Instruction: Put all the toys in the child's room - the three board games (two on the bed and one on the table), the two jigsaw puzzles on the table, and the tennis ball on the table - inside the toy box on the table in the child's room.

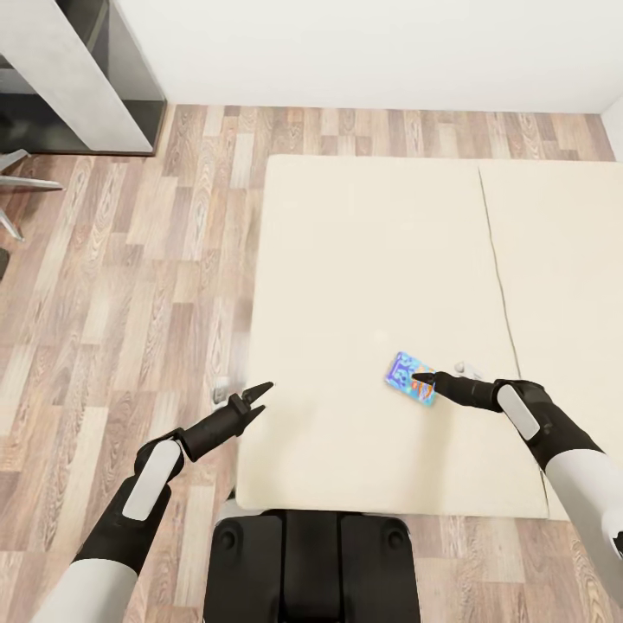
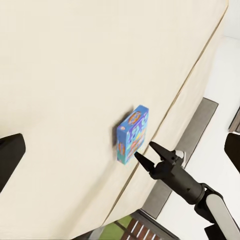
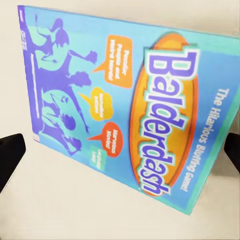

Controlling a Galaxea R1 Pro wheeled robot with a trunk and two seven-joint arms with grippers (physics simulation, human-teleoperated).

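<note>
head view, item one: balderdash, blue box, flat on the bed, near its front edge. right gripper at the box's near edge, fingers parted, nothing held; in the left wrist view the spread tips sit just beside the box. right wrist view: box lid lies between my two dark fingertips. judgement: lower so one finger slips under the edge, then close squarely, as the thin box may slide. left gripper off the bed corner, parted, empty.
</note>
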